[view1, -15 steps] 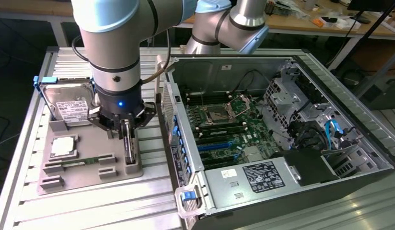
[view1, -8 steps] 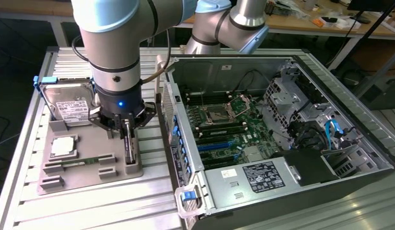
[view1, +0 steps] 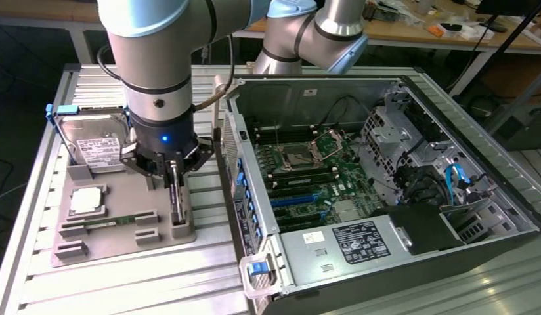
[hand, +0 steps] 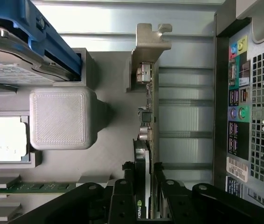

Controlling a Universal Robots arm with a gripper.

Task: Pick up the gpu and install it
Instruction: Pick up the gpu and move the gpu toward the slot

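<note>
Gripping the upright gpu (hand: 142,154), fingers (hand: 121,198) sit between hard drive (view1: 94,147) and computer case (view1: 297,98).

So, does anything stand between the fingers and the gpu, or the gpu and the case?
Nothing at the fingers: they grip the gpu in its holder. The case's wall stands between it and the motherboard.

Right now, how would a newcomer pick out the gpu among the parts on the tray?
Find the grey tray beside the open computer case. On the tray's case-side edge, the gpu stands edge-on as a thin dark strip in the gripper, unlike the broad silver hard drive.
</note>
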